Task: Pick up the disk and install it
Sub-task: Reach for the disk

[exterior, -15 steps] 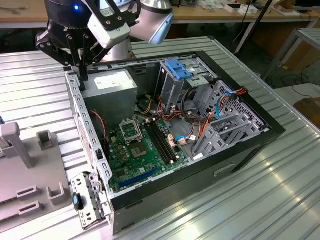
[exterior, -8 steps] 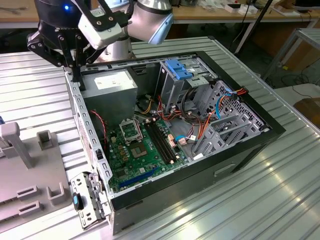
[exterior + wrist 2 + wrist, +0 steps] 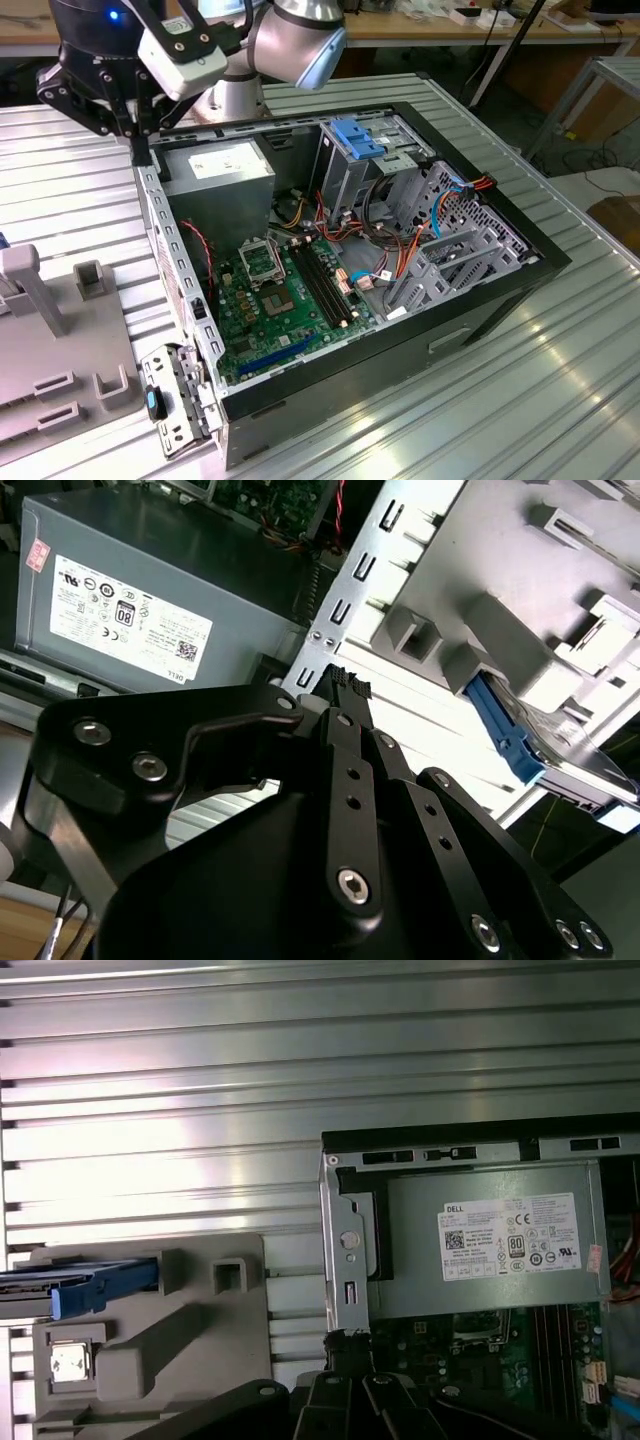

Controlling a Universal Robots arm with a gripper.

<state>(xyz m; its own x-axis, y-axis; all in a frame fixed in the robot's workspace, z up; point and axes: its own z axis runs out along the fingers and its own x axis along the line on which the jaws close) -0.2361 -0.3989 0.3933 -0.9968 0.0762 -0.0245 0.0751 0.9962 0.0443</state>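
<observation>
Disk (image 3: 95, 1285): standing on edge in the grey holder (image 3: 170, 1360) on the surface (image 3: 160, 1110), beside the open computer case (image 3: 520, 285); long axis level, blue-railed end toward the case
My arm (image 3: 295, 40): bent down over the case's corner by the power supply (image 3: 480, 1250)
My tool (image 3: 340, 683): pointing down, pads together, holding nothing, apart from the disk

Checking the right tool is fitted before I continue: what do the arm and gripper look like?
The arm has rounded silver-grey joints. The gripper is matt black, built from bolted linkage plates with silver screws, narrowing to ribbed tips. A white box sits near the wrist.
</observation>
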